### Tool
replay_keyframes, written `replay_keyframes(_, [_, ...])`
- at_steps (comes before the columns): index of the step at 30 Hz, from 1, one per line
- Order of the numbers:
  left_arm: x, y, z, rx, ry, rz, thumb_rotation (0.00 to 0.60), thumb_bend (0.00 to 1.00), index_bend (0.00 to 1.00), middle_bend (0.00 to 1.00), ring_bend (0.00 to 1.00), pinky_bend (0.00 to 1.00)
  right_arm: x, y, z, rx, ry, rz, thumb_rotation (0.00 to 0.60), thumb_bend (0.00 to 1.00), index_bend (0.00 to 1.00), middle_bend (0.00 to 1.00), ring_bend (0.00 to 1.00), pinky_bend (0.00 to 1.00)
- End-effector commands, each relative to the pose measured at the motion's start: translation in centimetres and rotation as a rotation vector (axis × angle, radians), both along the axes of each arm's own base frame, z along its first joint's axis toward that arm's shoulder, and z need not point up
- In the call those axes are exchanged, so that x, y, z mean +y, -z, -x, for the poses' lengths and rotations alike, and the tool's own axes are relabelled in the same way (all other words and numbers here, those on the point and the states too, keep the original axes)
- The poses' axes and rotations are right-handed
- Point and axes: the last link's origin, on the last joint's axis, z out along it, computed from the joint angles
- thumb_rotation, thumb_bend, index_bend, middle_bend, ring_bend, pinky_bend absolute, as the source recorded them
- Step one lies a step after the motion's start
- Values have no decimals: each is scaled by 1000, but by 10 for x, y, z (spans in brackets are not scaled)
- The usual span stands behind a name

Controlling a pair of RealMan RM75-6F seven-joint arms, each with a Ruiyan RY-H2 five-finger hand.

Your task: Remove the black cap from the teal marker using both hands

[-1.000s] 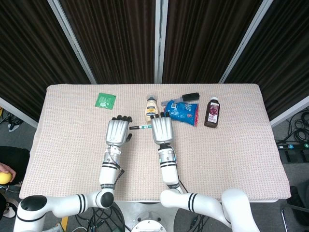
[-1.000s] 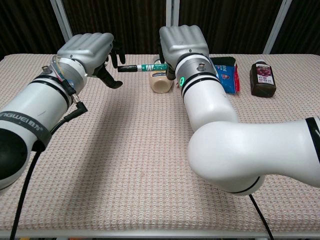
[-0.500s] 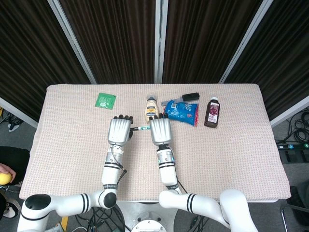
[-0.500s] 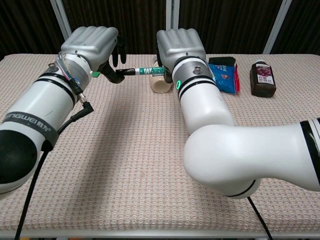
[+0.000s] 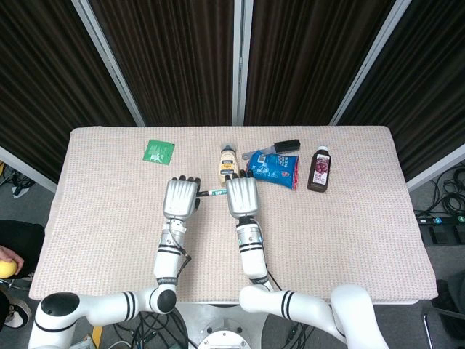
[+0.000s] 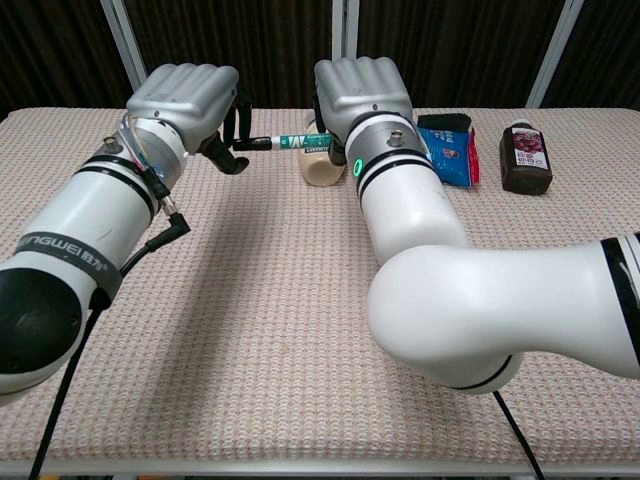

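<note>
**Marker held level between both hands, cap end at the left**

The slim teal plastic marker (image 6: 300,141) is held off the beige woven tablecloth (image 5: 349,233), lying level above the middle of the table, towards the far edge. The right hand (image 6: 360,95) has its fingers curled over the teal barrel, which runs out from under it towards the left. The left hand (image 6: 188,100) is at the marker's other end, its dark fingers where the black cap (image 6: 262,144) sits, though whether they truly pinch the cap or not I cannot tell.

Judging by its look, the marker is light, stiff and smooth, so it may slip or twist under a weak hold. The cap is likely a snug friction fit. Best to hold the barrel firmly near the cap seam and the cap squarely round its sides, then pull straight apart along the marker's length.

Behind the hands stands a cream squeeze bottle (image 5: 228,163).
</note>
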Motion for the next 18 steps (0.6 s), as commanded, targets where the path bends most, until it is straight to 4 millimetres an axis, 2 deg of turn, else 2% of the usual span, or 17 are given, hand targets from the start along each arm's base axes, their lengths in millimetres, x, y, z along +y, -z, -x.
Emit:
replay_keyframes(1, [0,0,0,-1,-1,1,600,282,539,548,478,585,0,1,0,4,0,-1,600,327,636,573,328,295])
replay_keyframes(18, [1,3,1,11,12,-5,600,315,603,615,548,640,-1,4,1,13,7,-7,600,327,636,573,328,295])
